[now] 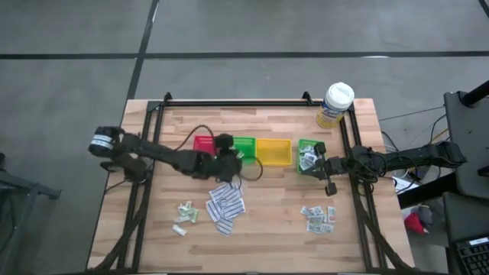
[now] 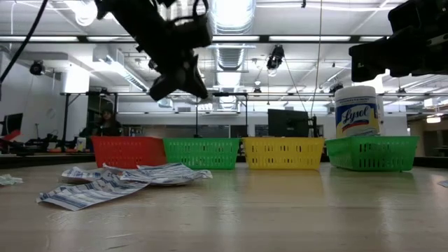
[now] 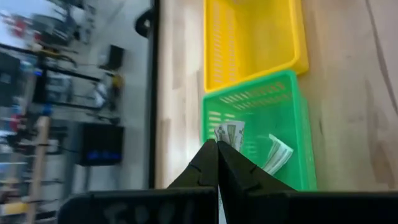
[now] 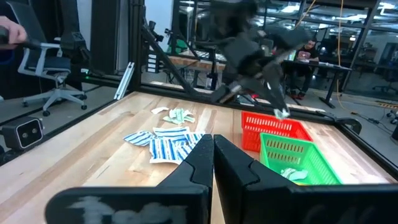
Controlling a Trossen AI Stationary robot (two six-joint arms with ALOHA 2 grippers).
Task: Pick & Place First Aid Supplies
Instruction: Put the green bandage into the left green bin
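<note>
- The left gripper (image 1: 229, 162) hangs above the table at the near edge of the green tray (image 1: 244, 149) beside the red tray (image 1: 203, 143), its two fingers pressed together with a pale green-white sachet between them.
- Through the left wrist camera, the closed fingertips (image 3: 217, 152) point down over that green tray (image 3: 261, 124), where one pale green-white sachet lies on the mesh floor; a yellow tray (image 3: 249, 37) sits just beyond it.
- The right gripper (image 1: 318, 163) waits at the side of a second green tray (image 1: 308, 154) near the table's right rail, its fingers likewise shut but empty.
- That second green tray holds a few small packets (image 1: 309, 158).
- A heap of long white printed strips (image 1: 226, 205) lies on the wooden table (image 1: 267, 229) just in front of the left gripper; from the low camera the same strips (image 2: 105, 183) sprawl flat before the red tray (image 2: 128, 151).
- A scatter of pale green-white sachets (image 1: 186, 212) rests to the left of the strips, well apart from the trays.
- A cluster of small grey-white squares (image 1: 318, 218) lies on the right side of the table, in front of the right gripper.
- A white-lidded tub (image 1: 335, 104) with a yellow label stands at the far right corner of the table.
- A person (image 2: 106, 120) sits in the room behind the table.
</note>
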